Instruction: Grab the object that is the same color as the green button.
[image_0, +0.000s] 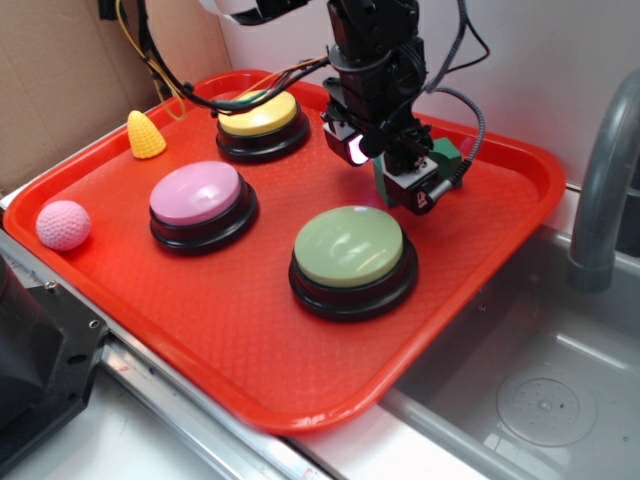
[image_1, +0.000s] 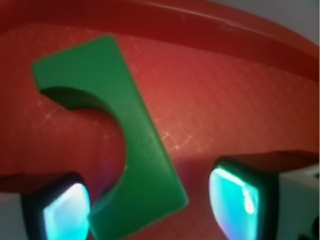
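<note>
The green button (image_0: 350, 248) sits nearest the front of the red tray (image_0: 230, 340). It is big, round and pale green, with a black base. To its left is a pink button (image_0: 198, 195) of the same kind. A bumpy pink ball (image_0: 63, 224) rests by the tray's left edge.

Just behind the green button, the black robot arm reaches down. Its gripper (image_0: 405, 180) is low over the tray, at the small dark green block (image_0: 444, 154). This block is the thing that matches the green button. It sits toward the back right part of the tray, near the far rim, and the arm hides most of it in the outside view.

The wrist view shows it much better. The green block (image_1: 135, 135) lies flat on the tray floor, and a round arch is cut out of one long side, like a toy bridge. The two fingers, with glowing blue-green pads (image_1: 232, 200), are spread apart. The near end of the block lies between them. It looks very close to the left pad, but there is red tray showing between it and the right pad. The fingers are not squeezing it.

Farther back are a yellow button (image_0: 262, 115) and a small yellow cone (image_0: 146, 136). A grey sink (image_0: 540, 390) is to the right of the tray.
</note>
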